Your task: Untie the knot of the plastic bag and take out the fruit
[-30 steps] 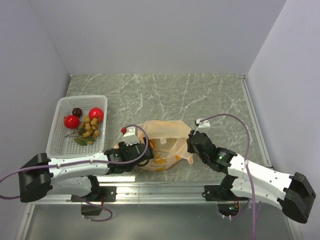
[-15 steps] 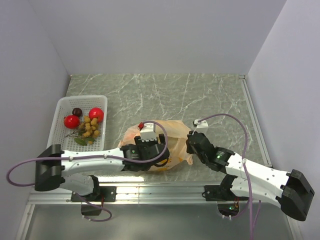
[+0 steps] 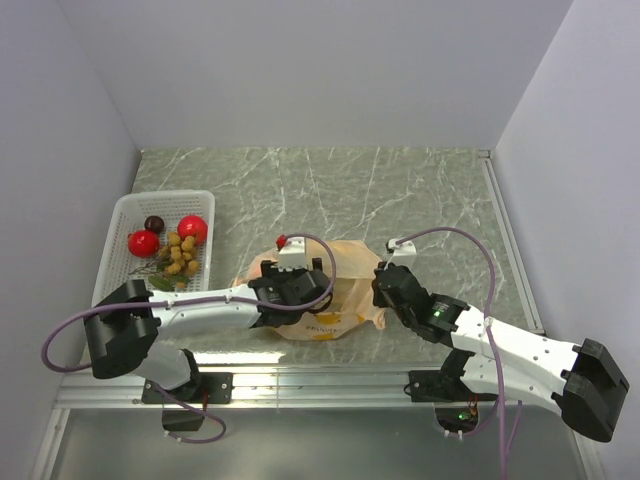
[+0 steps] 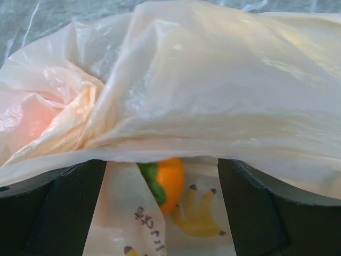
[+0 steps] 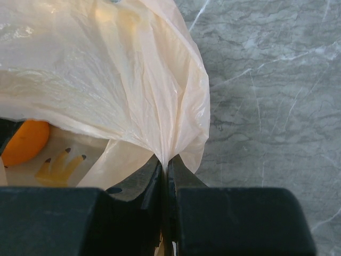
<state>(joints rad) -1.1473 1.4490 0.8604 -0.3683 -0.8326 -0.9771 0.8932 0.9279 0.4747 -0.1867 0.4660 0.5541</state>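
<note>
Four fruits (image 3: 192, 228) sit in the white plastic basket (image 3: 120, 210) at the tabletop's left edge. Near edge: thin peach plastic bag (image 3: 352, 268) gapes, right claw (image 5: 165, 164) pinching its rim, left claw (image 4: 160, 173) spread before a round orange fruit (image 4: 170, 180) inside.

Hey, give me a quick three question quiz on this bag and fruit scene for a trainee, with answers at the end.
1. True or false: the right gripper is shut on the plastic bag.
2. How many red fruits lie in the white basket? A one, B two, C four.
3. In the left wrist view, what shows between the fingers of the open left gripper?
Key: 1 true; 2 B; 3 an orange fruit.
</note>
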